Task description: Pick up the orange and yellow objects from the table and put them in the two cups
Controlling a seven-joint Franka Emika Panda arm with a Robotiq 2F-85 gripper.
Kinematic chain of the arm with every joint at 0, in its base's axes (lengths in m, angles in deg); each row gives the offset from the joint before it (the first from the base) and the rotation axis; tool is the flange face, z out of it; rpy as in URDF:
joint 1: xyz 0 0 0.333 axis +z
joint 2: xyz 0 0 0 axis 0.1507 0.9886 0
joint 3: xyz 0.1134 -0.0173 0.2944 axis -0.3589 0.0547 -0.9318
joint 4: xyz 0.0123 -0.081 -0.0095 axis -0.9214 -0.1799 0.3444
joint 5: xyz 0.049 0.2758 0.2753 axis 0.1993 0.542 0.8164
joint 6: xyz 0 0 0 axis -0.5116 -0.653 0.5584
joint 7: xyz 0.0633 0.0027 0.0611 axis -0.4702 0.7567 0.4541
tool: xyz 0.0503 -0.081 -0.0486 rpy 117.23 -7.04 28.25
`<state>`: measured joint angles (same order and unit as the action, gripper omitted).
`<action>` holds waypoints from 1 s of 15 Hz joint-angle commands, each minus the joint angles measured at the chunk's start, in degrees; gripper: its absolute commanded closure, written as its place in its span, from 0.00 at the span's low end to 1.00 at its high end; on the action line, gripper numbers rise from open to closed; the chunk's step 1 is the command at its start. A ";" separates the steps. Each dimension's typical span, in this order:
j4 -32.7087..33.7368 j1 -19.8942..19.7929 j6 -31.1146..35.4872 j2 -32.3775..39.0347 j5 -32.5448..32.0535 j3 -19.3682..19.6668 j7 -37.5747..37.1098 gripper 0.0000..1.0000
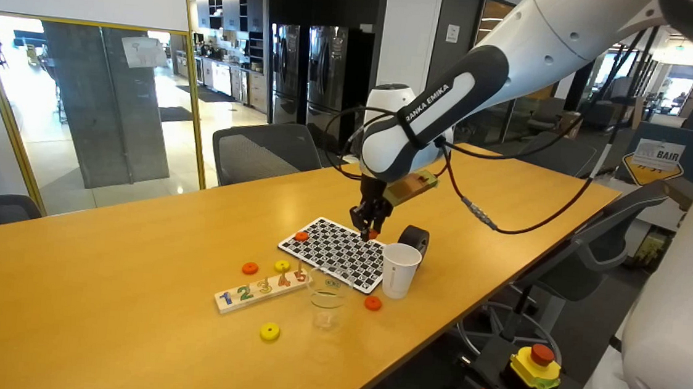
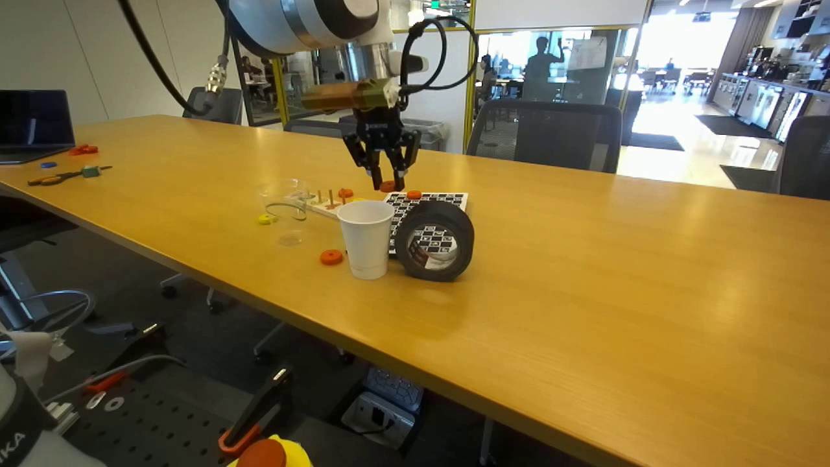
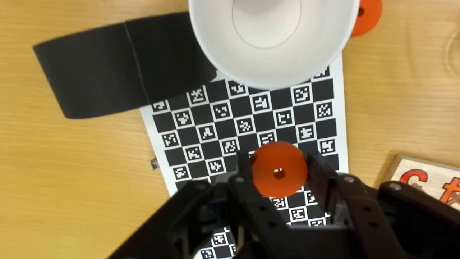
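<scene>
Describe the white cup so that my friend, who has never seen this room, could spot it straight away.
On the long wooden table, find the black-and-white checkered board. Near one end of it, beside a black roll of tape standing on its rim, is the upright white cup. Unlike its neighbour, the clear cup, it cannot be seen through.

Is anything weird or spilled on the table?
The black tape roll stands on its edge beside the white cup, instead of lying flat, so it might roll. I can't see anything spilled.
</scene>
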<state>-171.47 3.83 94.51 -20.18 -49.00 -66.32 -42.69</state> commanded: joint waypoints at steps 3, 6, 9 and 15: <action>-4.59 0.45 -11.34 -11.36 -1.41 -1.73 -5.01 0.75; -5.27 0.24 -15.74 -13.37 -0.95 -2.74 -7.23 0.75; -5.38 0.10 -16.50 -12.84 0.23 -2.56 -6.76 0.75; -5.38 -0.68 -14.91 -9.97 -1.20 -2.57 -12.17 0.75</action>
<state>-177.00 3.62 78.80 -30.93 -49.22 -68.66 -51.73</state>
